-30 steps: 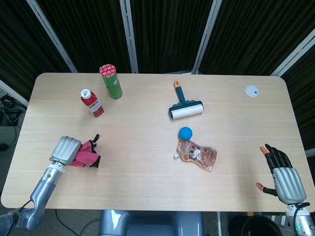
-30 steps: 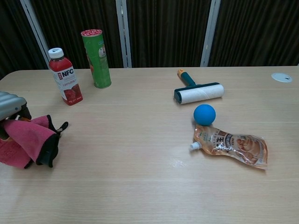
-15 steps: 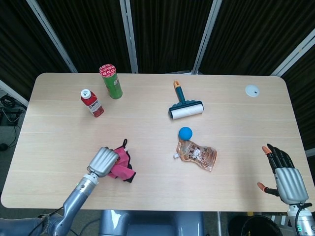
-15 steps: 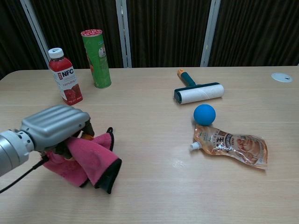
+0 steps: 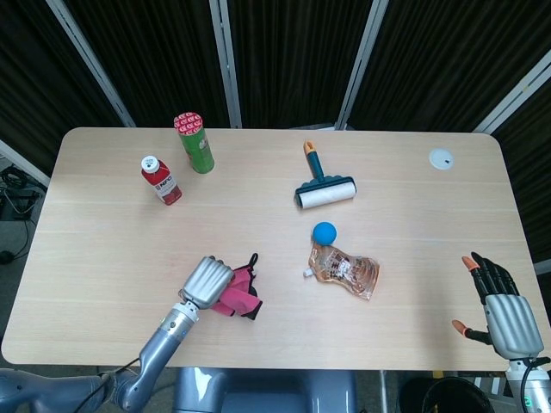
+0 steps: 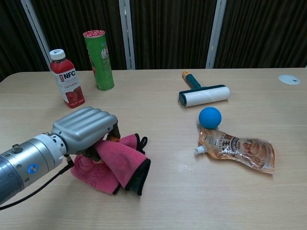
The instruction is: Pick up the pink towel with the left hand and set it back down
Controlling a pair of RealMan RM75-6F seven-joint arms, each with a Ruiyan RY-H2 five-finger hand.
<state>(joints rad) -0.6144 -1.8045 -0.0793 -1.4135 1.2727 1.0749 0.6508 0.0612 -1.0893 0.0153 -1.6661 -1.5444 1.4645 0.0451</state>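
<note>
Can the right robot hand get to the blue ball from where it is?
Probably yes. The right robot hand is open and holds nothing, and bare table lies between it and the blue ball. Only the snack pouch sits near that path.

Both the left hand and right hand have ribbed silver backs, the right one with dark, orange-tipped fingers.

We see a big light wooden table. A red juice bottle and a tall green can stand up near its back left. A lint roller lies in the middle. A blue ball sits just beside a clear food pouch. A small white disc is at the back right.
</note>
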